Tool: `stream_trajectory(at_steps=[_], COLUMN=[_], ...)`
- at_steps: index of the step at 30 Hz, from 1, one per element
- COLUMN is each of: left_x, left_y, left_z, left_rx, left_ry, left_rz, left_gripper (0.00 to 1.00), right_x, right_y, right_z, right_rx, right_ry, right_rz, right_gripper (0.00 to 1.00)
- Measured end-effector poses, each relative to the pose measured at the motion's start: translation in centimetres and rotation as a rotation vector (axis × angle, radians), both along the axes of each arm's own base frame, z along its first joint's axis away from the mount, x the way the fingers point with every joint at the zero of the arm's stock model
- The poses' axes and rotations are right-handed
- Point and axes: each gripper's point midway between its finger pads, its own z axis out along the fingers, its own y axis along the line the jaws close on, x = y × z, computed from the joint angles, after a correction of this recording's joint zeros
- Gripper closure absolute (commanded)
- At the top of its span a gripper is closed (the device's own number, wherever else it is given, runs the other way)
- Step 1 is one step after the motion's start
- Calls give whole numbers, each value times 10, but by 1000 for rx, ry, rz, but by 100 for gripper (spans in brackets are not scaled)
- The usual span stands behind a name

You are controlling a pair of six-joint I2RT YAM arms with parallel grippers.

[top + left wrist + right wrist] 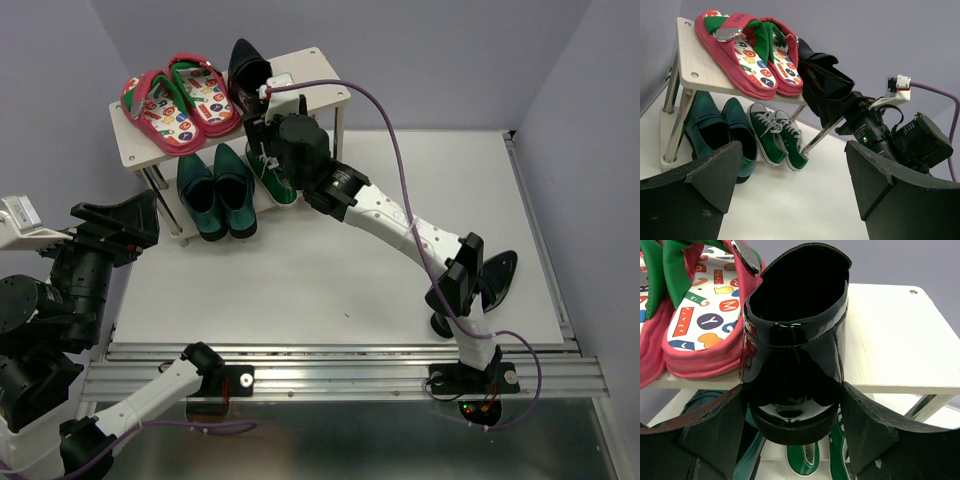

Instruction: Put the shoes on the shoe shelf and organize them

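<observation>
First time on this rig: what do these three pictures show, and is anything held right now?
Two robot arms are bolted at the near edge of a white table. One picture looks down from behind them. The other two come from wrist cameras, so the dark wedges at the bottom are each arm's own fingers. The right gripper grips a glossy black dress shoe by its heel on the top board of the off-white two-tier shoe shelf, beside red patterned flip-flops. Below stand teal dress shoes and green canvas sneakers. A second black shoe lies on the table. The left gripper is open.
</observation>
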Motion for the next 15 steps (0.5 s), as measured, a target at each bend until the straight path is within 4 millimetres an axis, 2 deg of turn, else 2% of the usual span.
stream_trajectory(at_steps=[9,12,15], left_x=[0,0,0], left_y=[0,0,0], left_z=[0,0,0], left_rx=[0,0,-1], left_ry=[0,1,0], left_rz=[0,0,0], left_gripper=[5,5,5], right_x=[1,3,6], right_y=[0,-2,-5], right_z=[-9,-10,-13], right_rx=[-24,-26,-30], right_ry=[5,5,9], right_rz=[-11,-23,-35], right_gripper=[18,8,8])
